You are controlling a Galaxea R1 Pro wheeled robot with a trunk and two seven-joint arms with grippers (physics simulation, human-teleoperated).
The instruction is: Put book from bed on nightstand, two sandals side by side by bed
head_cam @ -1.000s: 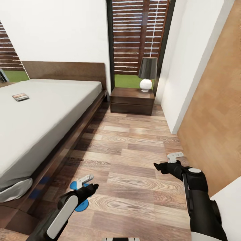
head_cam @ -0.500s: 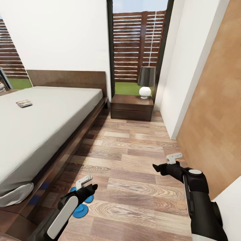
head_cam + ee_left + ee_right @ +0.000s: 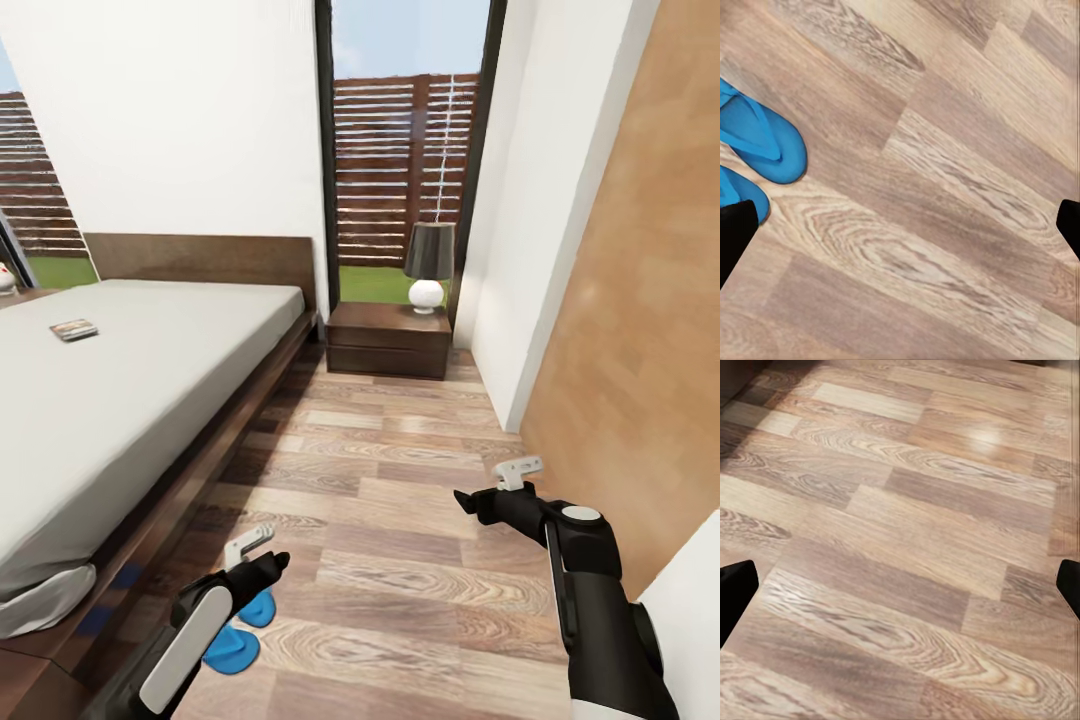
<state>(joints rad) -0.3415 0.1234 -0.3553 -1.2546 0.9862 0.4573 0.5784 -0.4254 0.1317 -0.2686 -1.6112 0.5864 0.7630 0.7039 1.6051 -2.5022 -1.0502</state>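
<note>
The book (image 3: 74,329) lies flat on the bed (image 3: 120,400) toward the headboard end, its cover lettering too small to read. The left gripper (image 3: 262,550) hangs over the wooden floor (image 3: 400,520) just off the bed's long side, jaws spread wide and empty. The two sandals (image 3: 240,630) lie on the floor beside the bed, side by side and under that gripper, untouched. The right gripper (image 3: 492,486) hovers farther out from the bed, also spread wide, holding nothing. The nightstand (image 3: 388,340) stands beside the bed's headboard, a lamp (image 3: 428,263) on it.
</note>
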